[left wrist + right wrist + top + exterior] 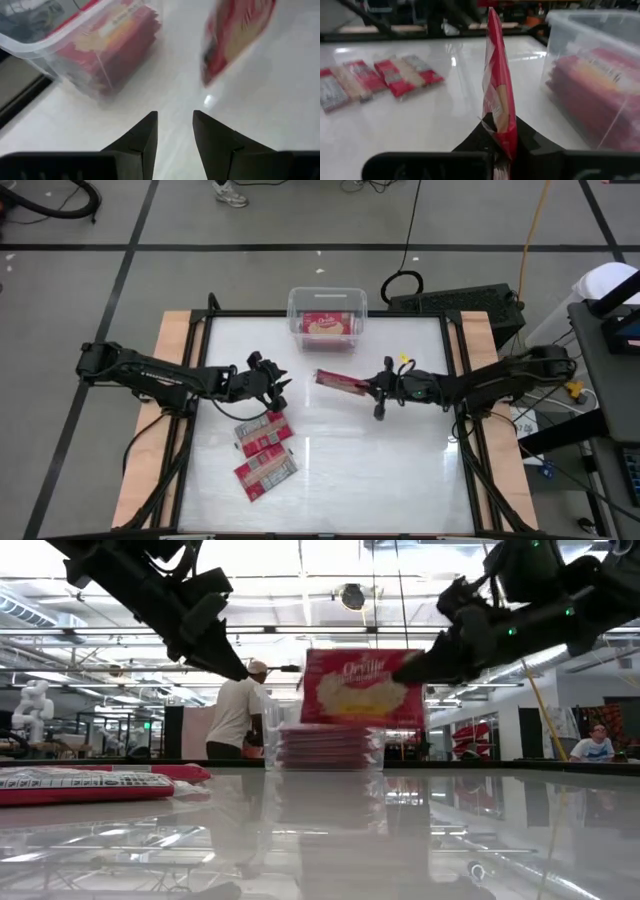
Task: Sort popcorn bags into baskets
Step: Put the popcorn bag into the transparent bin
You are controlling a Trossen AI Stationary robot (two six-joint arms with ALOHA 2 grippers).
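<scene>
A clear plastic bin point(327, 320) stands at the table's far middle and holds a stack of red popcorn bags point(600, 95). My right gripper point(368, 387) is in front of the bin, shut on one red packet point(340, 381) that is up in the air. Two more packets point(263, 435) point(265, 472) lie flat on the table near the left. My left gripper point(276, 387) hovers open above and beyond them, touching nothing; its wrist view shows the gap between its fingers point(175, 120), with the bin point(90, 55) ahead. My right gripper pinches the packet between its two fingers at the end nearest the arm point(501, 131). The fingers come roughly level from the table's right side. The packet stands on edge, lifted clear of the table, with its popcorn-picture face point(358, 690) turned toward the near edge.
The glossy white table has dark rails and wooden strips along its left and right sides point(172, 380). A keyboard point(455, 302) sits beyond the right edge. People point(235, 710) stand in the room behind. Free room lies on the near right of the table.
</scene>
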